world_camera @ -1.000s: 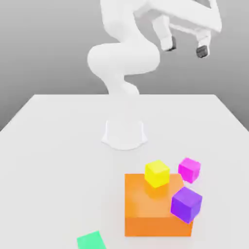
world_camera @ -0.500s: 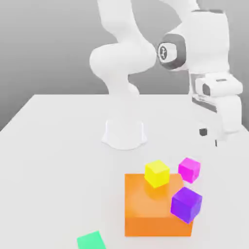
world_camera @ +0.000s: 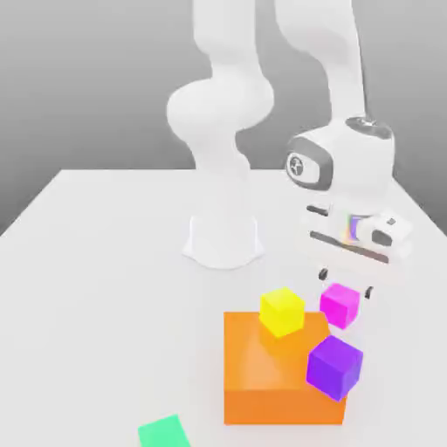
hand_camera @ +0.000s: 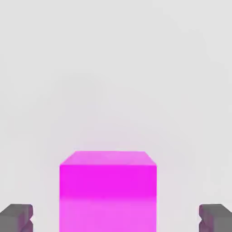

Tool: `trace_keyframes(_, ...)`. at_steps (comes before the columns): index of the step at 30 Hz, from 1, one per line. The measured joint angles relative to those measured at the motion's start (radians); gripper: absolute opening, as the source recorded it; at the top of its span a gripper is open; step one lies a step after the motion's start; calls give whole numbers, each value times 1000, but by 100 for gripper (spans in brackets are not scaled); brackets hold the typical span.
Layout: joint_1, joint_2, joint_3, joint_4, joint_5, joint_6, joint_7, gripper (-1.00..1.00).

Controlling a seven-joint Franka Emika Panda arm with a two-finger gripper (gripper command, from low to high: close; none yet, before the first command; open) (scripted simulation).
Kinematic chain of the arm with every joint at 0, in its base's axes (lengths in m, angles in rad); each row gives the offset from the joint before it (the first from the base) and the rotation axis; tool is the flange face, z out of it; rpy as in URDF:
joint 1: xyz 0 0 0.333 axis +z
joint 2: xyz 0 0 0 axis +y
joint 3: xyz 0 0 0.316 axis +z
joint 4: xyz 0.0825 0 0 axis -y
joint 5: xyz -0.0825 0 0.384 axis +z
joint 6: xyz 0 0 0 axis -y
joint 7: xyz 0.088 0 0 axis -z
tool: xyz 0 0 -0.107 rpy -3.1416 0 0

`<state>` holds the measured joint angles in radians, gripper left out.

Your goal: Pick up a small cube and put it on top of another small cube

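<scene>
The step in hand is the approach. The pincer hangs fully open and empty directly above the magenta cube, which rests on the desk beside the orange block. Next: lower until the fingertips straddle the cube, then close.

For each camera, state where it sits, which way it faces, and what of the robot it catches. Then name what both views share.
Exterior view: off the arm, facing the robot's base across the table; shows the arm, the open tool and all blocks.
Hand view: on the hand, looking down between the fingertips at the pink cube.
Shared: the pink cube and the tool.
</scene>
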<state>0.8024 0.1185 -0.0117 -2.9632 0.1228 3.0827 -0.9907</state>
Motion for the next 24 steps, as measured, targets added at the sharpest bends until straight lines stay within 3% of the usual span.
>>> trace_keyframes(2,-22,72,24,11,8,60,-5,0)
trace_keyframes(3,-26,92,28,14,8,77,-5,-100)
trace_keyframes(11,-27,66,28,10,9,53,-6,-100)
trace_keyframes(19,-45,-211,7,-36,-113,-178,84,-100)
trace_keyframes(24,-169,-369,-48,13,-159,-382,148,-100)
